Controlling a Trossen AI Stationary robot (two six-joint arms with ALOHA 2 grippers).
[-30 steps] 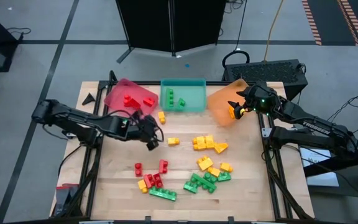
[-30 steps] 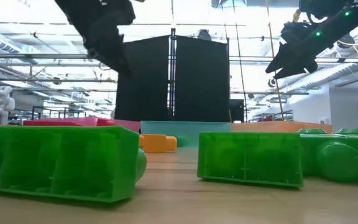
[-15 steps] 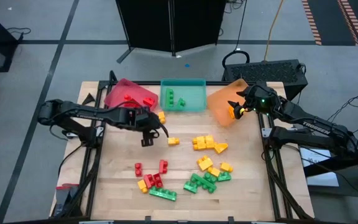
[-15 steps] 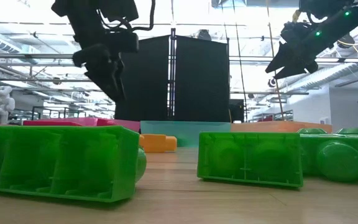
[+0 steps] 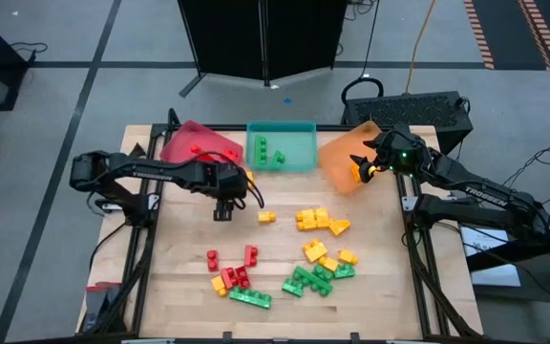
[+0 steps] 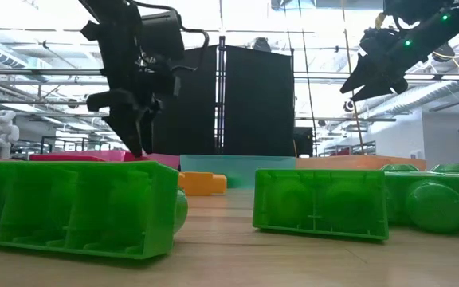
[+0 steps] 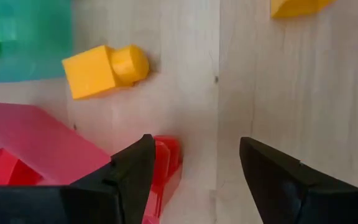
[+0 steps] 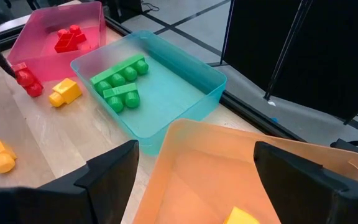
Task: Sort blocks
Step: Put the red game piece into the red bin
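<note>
Item: small red studded plastic toy brick [image 7: 165, 163] is lying on the wooden table [image 5: 285, 244] just outside the red tray's near wall, close to the table's far-left corner; it is lying loose, not in the tray.
Handling, judged: it is looking light, rigid and smooth-sided, likely to skid or tip if pinched off-centre; the two flat opposite side walls are offering the best hold, with the studs left free.
Tool at work: left gripper [image 5: 222, 208] is hanging directly over that brick, its dark fingers [image 7: 124, 180] parted to a middling gap and carrying nothing; one finger is partly hiding the brick in the left wrist view.
Neighbour: a yellow one-stud plastic brick [image 7: 104, 67] is lying just beyond, near the teal tray's corner.
Receivers: translucent red plastic tray [image 5: 199, 144], holding red bricks; translucent teal plastic tray [image 5: 282, 145], holding green bricks; translucent orange plastic tray [image 5: 344, 160], holding at least one yellow piece; all three are standing along the table's far edge.
Stock remaining: mixed red, green and yellow bricks [image 5: 299, 258] are lying scattered toward the table's near edge.
Waiting tool: right gripper [image 5: 365, 164] is hovering over the orange tray, fingers spread wide, empty.
</note>
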